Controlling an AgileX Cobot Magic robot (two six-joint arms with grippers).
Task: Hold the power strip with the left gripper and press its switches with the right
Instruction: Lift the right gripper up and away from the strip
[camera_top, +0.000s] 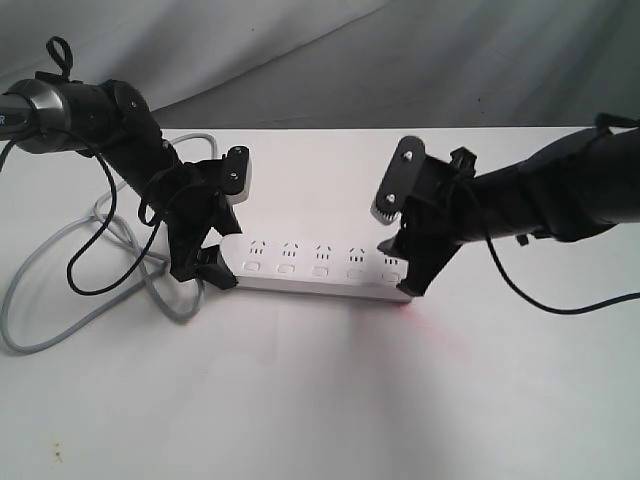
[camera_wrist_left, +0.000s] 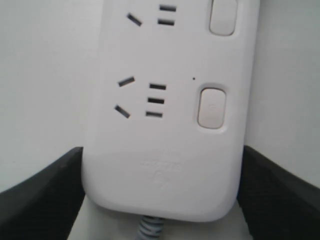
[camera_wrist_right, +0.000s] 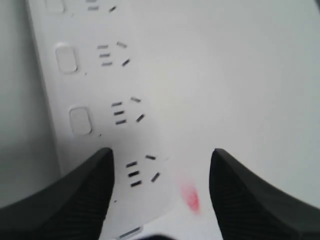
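The white power strip (camera_top: 320, 262) lies across the middle of the table, and its switches (camera_top: 286, 268) run along the near side. My left gripper (camera_top: 220, 252) is shut on the strip's cord end. Its black fingers (camera_wrist_left: 45, 195) press both sides of the power strip (camera_wrist_left: 165, 165), next to a switch (camera_wrist_left: 212, 107). My right gripper (camera_top: 405, 268) hangs open over the far end of the strip. One of its fingers (camera_wrist_right: 75, 200) covers the spot of the last switch. Three more switches (camera_wrist_right: 80, 120) show beyond it. A red glow (camera_wrist_right: 190, 197) lies between the fingers.
The grey cord (camera_top: 40, 300) loops over the table to the left of the strip, under the left arm. A faint red glow (camera_top: 420, 310) marks the table in front of the strip's right end. A grey cloth backdrop (camera_top: 400, 60) rises behind the table.
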